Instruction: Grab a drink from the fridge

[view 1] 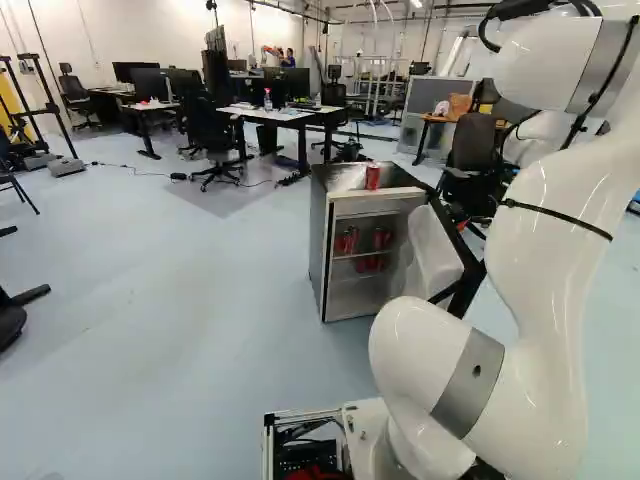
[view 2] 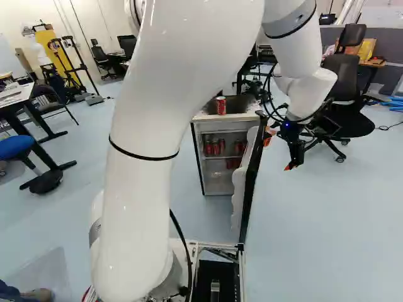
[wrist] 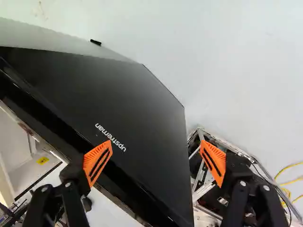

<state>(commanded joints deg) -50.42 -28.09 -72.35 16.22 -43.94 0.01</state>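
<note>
the fridge [view 1: 318, 250] is found with its door [wrist: 109, 94] standing wide open, swung out toward the base. red cans [view 2: 216, 147] are in the interior, set on wire shelving at more than one level; one further can [view 2: 221, 106] stands upright on top of the cabinet. the pincer [wrist: 156, 143] is open, its orange pads [wrist: 98, 161] well spread and nothing gripped between them. it is on the outer side of the door, facing the black front panel, and away from the interior. in this inspector's judgement, the opening step is complete or nearly so, and the reach for a drink is yet to be made. the next move calls for the pincer to be carried clear of the panel, around or over the door, then aimed level into the interior at a can near the front. noted risk: an arm link or a finger could catch the door and push it toward closing.
</note>
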